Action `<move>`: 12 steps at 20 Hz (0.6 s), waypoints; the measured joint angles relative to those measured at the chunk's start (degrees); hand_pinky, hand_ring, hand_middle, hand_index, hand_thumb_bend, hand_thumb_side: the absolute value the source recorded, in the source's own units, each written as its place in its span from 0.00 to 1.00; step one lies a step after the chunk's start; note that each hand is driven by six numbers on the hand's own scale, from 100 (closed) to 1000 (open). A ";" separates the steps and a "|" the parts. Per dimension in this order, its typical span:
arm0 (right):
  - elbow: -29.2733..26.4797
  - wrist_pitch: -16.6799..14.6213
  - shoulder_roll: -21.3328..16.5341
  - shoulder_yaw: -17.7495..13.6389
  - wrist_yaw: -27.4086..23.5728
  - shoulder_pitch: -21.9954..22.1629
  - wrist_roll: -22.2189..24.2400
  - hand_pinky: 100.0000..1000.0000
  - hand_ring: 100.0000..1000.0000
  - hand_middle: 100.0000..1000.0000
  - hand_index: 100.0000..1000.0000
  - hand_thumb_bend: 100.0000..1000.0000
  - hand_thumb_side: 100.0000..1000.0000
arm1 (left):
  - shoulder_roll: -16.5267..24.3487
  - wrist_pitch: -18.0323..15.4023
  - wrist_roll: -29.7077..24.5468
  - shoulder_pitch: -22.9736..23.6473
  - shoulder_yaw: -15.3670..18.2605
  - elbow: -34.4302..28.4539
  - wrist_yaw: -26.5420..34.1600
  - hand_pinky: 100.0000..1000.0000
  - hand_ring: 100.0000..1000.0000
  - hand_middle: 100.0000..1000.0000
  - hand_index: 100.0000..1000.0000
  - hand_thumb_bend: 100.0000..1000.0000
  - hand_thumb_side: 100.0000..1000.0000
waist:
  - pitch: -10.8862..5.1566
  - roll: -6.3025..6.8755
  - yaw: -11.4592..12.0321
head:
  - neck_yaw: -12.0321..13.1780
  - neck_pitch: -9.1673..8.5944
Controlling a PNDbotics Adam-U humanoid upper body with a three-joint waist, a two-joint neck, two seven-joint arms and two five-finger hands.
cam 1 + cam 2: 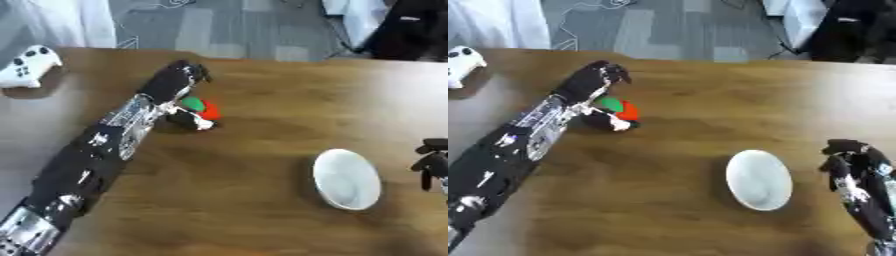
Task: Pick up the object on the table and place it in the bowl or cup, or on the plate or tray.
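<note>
Surface: wooden table [245, 210], brown; grey carpet beyond its far edge. We take the white bowl [347, 179] as our landmark.

Bowl: oval, white, nothing in it; lies on the table's right half.

Object: small red and green object [201, 107], well to the bowl's left and farther from us, apparently at table level. We cannot make out what it is.

Left hand [179, 82]: reached far to the bowl's left, over the object. Its fingers are still open round the red and green object, thumb tip below it; we read this as a grasp about to close.

Right hand [852, 159]: just to the bowl's right, idle, fingers relaxed and hanging, holding nothing.

Controller: white game controller [28, 66], far left of the bowl, near the table's far corner; no part of the task.

Progress: early, in our judgement. Object reached; gripping, lifting, carrying across to the bowl and releasing there remain.
</note>
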 measured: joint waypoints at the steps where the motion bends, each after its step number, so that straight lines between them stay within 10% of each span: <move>1: 0.01 0.00 0.00 0.00 -0.07 -0.07 0.01 0.13 0.40 0.52 0.68 0.42 0.53 | -0.15 -0.15 0.23 -0.16 0.00 0.36 -0.24 0.90 0.68 0.73 0.76 0.56 0.46 | 0.19 0.01 -0.06 | 0.11 -0.01; 8: 0.16 0.07 -0.19 0.02 -0.49 -0.55 0.35 0.13 0.40 0.52 0.68 0.42 0.53 | -0.96 -0.59 1.33 -1.20 0.28 2.20 -0.44 0.91 0.67 0.69 0.71 0.48 0.28 | 0.88 0.12 -0.66 | 0.33 -0.01; 12: 0.31 0.05 -0.45 0.02 -0.64 -0.70 0.40 0.13 0.40 0.52 0.68 0.42 0.52 | -1.78 -0.83 1.63 -1.40 0.27 2.55 -0.44 0.85 0.50 0.56 0.62 0.39 0.12 | 1.09 0.15 -0.83 | 0.33 0.03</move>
